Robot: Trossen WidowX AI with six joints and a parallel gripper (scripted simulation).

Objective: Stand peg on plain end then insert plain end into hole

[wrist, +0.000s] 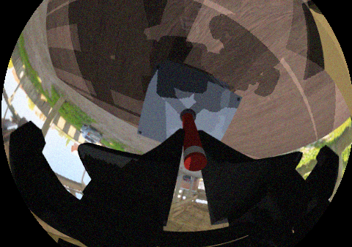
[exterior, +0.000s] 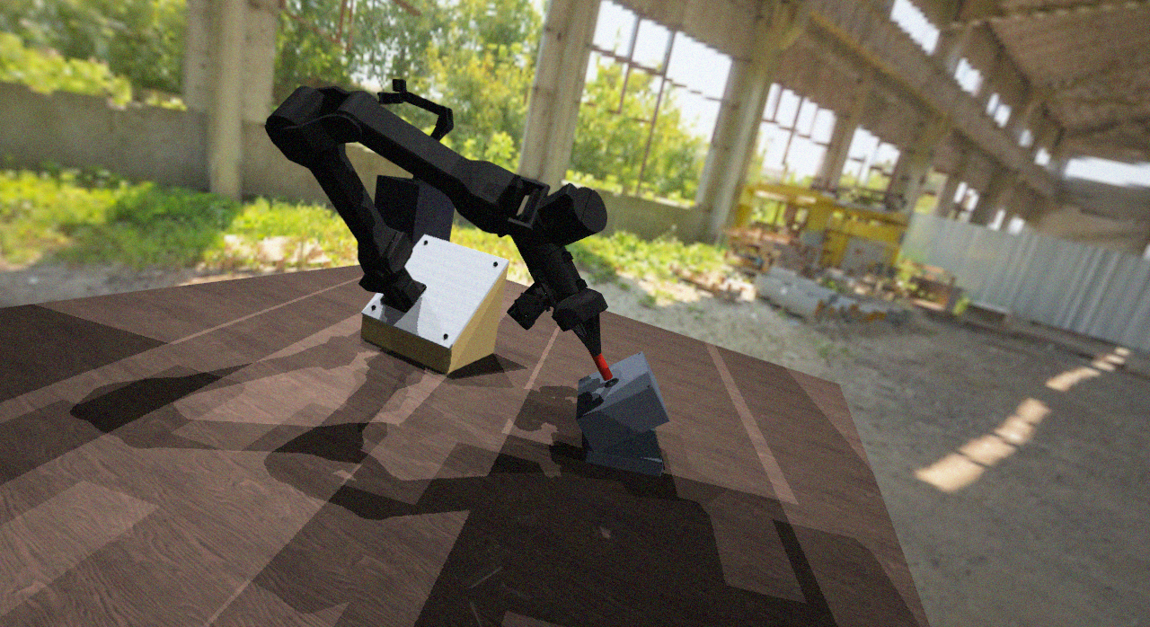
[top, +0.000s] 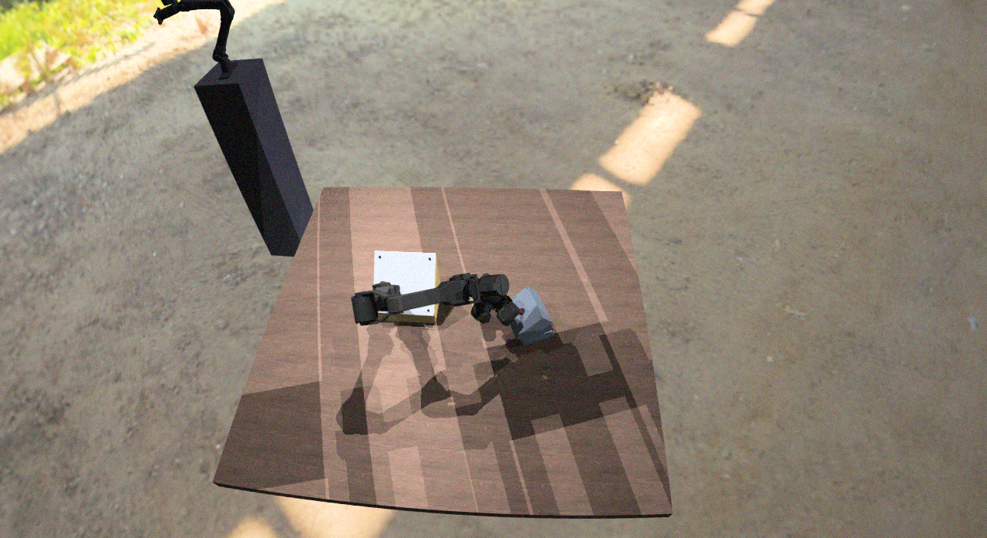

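Observation:
The red peg [top: 521, 311] [exterior: 603, 367] [wrist: 191, 135] is tilted, with its white-banded end up between the fingers and its plain end pointing down at the panel. My gripper [exterior: 597, 351] is shut on the peg. The blue-grey sloped panel [top: 535, 304] [exterior: 640, 388] [wrist: 218, 124] stands on the table under the fingertips. Its hole shows as a dark ring [exterior: 612, 381] [wrist: 188, 112] around the plain end. The plain end is at the hole's mouth; whether it is slightly inside cannot be told. The peg's red shaft shows between the fingertips and the panel.
A white-faced wedge block [top: 407, 269] [exterior: 462, 278] with tan sides [wrist: 330, 38] stands under the arm's base. The wooden table [top: 414, 479] [exterior: 322, 575] carries dark shadows. A second arm [top: 224, 31] on a tall dark pedestal [top: 255, 155] stands beyond the table.

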